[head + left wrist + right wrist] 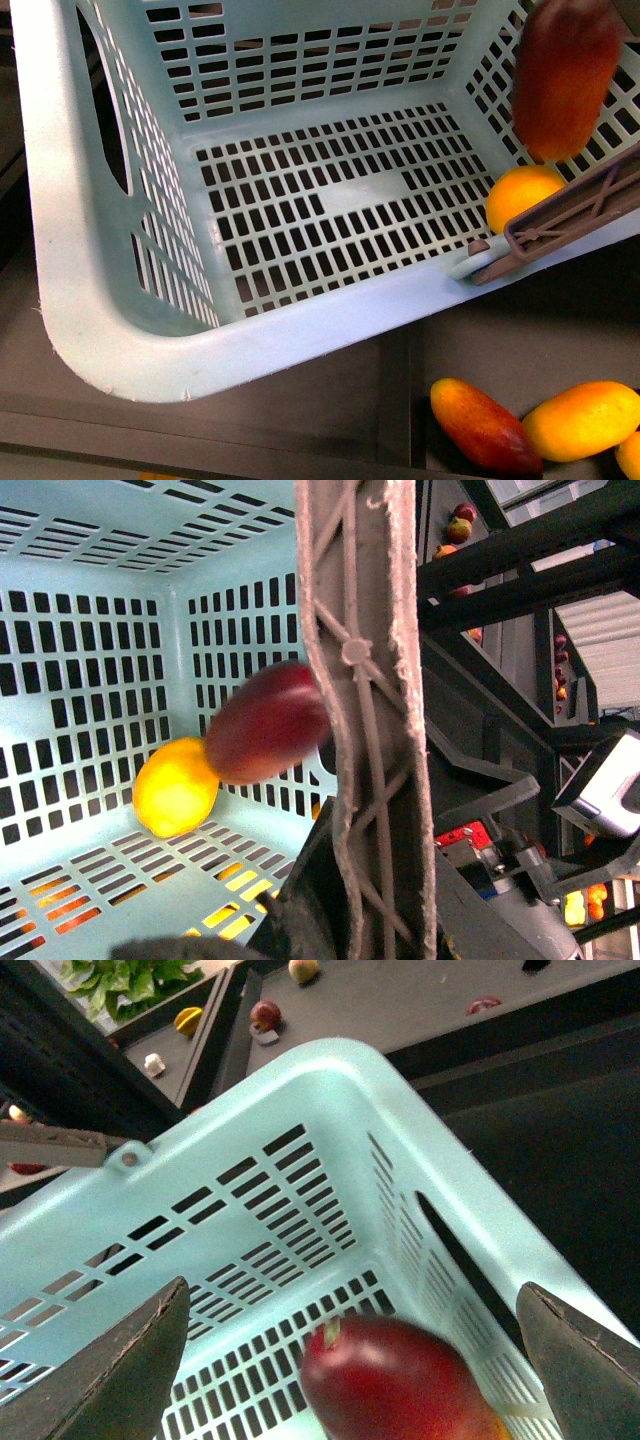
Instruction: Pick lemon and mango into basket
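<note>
The teal basket (300, 335) fills the front view, tilted. Inside it, the yellow-orange lemon (520, 195) rests in the corner by the brown handle (580, 215). The dark red mango (562, 75) is blurred in mid-air above the lemon, close to the basket wall. In the left wrist view, my left gripper (370, 880) is shut on the handle (360, 660), with the mango (268, 722) and lemon (175, 785) beyond. My right gripper (357, 1365) stands open above the basket (330, 1070); the mango (395, 1380) lies between its fingers (130, 1370), touching neither.
Below the basket's front rim, a red-and-orange mango (485, 425) and a yellow mango (582, 420) lie on a dark shelf. More fruit (265, 1015) and leafy greens (120, 980) sit on shelves beyond. A black frame (520, 550) runs beside the left arm.
</note>
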Robot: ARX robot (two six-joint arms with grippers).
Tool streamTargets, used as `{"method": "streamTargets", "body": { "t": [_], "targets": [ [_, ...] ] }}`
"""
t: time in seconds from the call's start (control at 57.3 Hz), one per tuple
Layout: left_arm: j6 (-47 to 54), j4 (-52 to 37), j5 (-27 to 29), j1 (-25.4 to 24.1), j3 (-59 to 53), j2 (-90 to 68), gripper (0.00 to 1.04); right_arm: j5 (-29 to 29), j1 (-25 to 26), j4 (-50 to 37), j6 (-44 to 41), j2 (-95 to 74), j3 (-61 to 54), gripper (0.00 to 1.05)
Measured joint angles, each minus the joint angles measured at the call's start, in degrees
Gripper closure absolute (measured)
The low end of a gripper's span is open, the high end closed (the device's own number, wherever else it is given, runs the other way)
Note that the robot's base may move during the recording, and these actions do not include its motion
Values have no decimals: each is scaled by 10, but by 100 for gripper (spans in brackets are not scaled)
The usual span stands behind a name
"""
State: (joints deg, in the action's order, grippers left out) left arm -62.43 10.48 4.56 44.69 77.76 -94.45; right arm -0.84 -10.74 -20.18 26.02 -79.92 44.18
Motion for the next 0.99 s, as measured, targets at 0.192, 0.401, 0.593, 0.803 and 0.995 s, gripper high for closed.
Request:
{"method": "streamTargets", "body": {
  "t": [0.192, 0.401, 0.593, 0.803, 0.995],
  "targets": [
    [-3, 0, 1, 0, 0, 0, 98, -37, 56, 58, -13, 75, -17, 9],
    [-1, 0, -2, 0, 0, 0, 98, -36, 60, -161, -168, 93, -124, 32],
    [-2, 0, -1, 0, 0, 0, 98, 3, 91, -222, -245, 176, -246, 74],
    [-2, 0, 0, 0, 0, 0, 98, 8, 106, -225, -255, 236, -311, 103],
    [-2, 0, -1, 0, 0, 0, 98, 8, 106, -206, -257, 303, -360, 103]
  ]
}}
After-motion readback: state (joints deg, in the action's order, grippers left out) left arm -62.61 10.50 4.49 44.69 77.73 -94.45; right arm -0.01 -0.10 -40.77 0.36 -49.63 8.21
